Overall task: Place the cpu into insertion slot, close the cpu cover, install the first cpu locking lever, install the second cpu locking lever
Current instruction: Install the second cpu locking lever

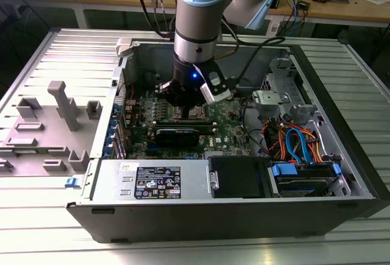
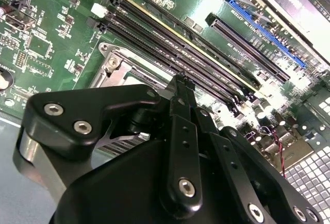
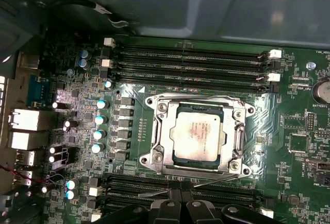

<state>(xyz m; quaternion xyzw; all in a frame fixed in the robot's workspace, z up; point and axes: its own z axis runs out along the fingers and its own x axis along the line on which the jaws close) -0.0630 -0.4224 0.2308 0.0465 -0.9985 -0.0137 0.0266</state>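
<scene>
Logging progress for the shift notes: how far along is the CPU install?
Done: the cpu sits in the insertion slot, and the cpu cover lies flat around it. In hand: the gripper hovers at the socket's edge, holding nothing visible. Left: I cannot tell whether either locking lever is latched.

We note a silver arm (image 1: 196, 30) with pale-blue joint caps and black cables; the black hand (image 2: 178, 183) carries silver screws.

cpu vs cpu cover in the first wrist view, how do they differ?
The cpu is a solid square chip with a dull grey top; the cpu cover is a shinier silver frame with a window cut through it. The cpu sits inside that window; the cpu cover surrounds it, lying flat. Both are square, metallic and lie level on the green board.
</scene>
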